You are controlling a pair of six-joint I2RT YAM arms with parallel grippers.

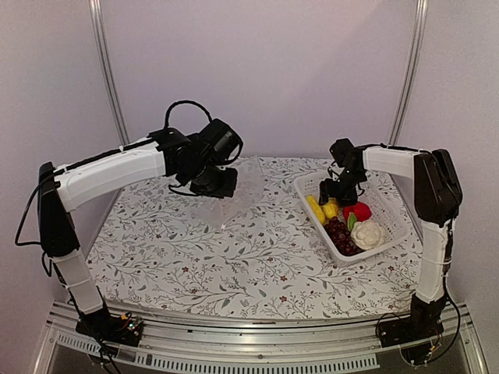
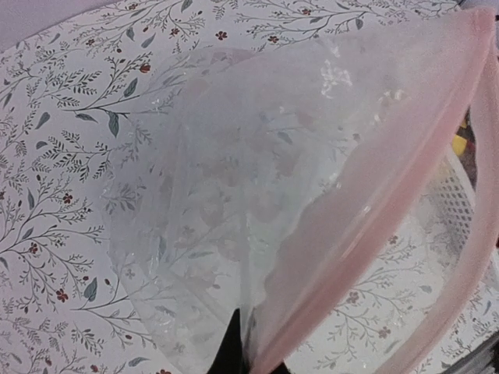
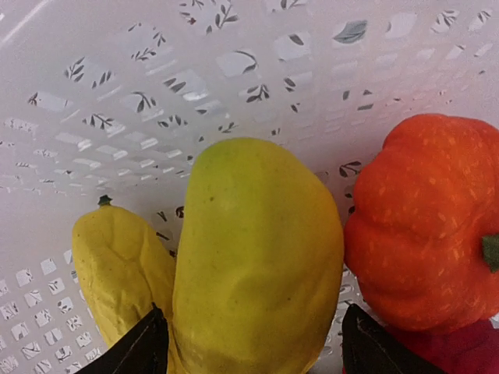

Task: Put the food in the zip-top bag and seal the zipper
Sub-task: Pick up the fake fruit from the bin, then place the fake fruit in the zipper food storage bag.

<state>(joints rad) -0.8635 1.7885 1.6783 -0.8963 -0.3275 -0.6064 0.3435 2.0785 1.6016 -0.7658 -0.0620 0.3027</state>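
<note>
Zip-top bag [image 1: 238, 191] mouth toward basket [image 1: 391, 204], pinched by left tool [image 1: 217, 185]; right tool [image 3: 249, 347] spread astride yellow piece [image 3: 257, 249].

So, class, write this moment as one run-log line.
left tool: shut on zip-top bag, mouth held up | right tool: open astride yellow-green fruit in basket | bag contents: none seen

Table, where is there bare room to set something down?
The wide flowered stretch of table between the zip-top bag and the near edge is bare, as is the strip between bag and basket. The basket's left side is crowded with food; the right gripper is among it.
</note>
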